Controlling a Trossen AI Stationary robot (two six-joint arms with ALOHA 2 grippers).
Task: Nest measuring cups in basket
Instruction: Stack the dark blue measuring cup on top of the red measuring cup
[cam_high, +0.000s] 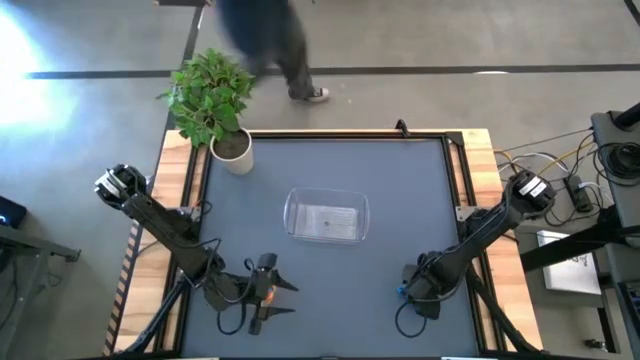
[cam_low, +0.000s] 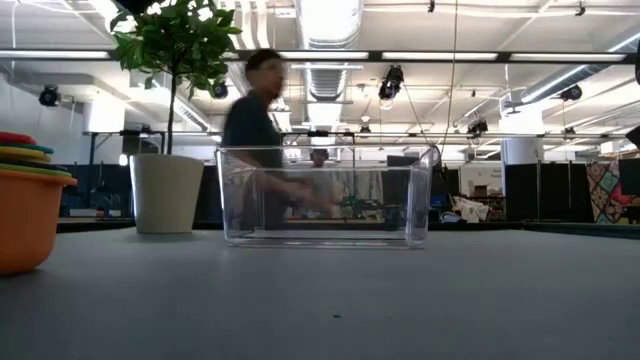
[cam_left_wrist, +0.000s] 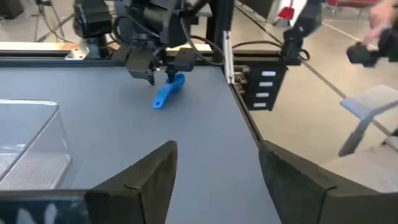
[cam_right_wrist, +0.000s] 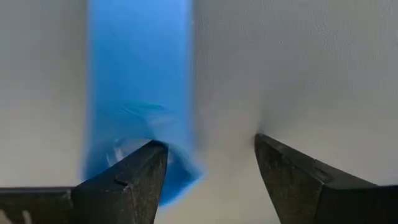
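Note:
A blue measuring cup (cam_left_wrist: 168, 93) lies flat on the table near its right near corner, also visible as a blue strip (cam_right_wrist: 140, 81) in the right wrist view. My right gripper (cam_left_wrist: 163, 70) (cam_right_wrist: 211, 155) is open and points down right over it, one finger (cam_right_wrist: 127, 180) above the strip's end. A stack of cups (cam_low: 25, 200), orange at the bottom with coloured rims above, stands at the low view's left. The clear basket (cam_high: 327, 217) (cam_low: 325, 195) rests mid-table and holds no cup. My left gripper (cam_high: 272, 292) (cam_left_wrist: 217, 168) is opening as it moves, high over the near left. My right gripper comes from above, pointing down, with one fingertip (cam_right_wrist: 149, 158) over the end of the blue cup's long part (cam_right_wrist: 140, 124), which lies flat on the table and outside the gap between the fingers. I cannot tell whether the finger touches it.
A white pot with a green plant (cam_high: 232, 150) (cam_low: 165, 190) stands at the far left corner. A person (cam_high: 265, 40) moves past beyond the far edge. Wooden rails (cam_high: 480, 170) line the table's sides. Cables and gear (cam_high: 590, 190) lie off the right side.

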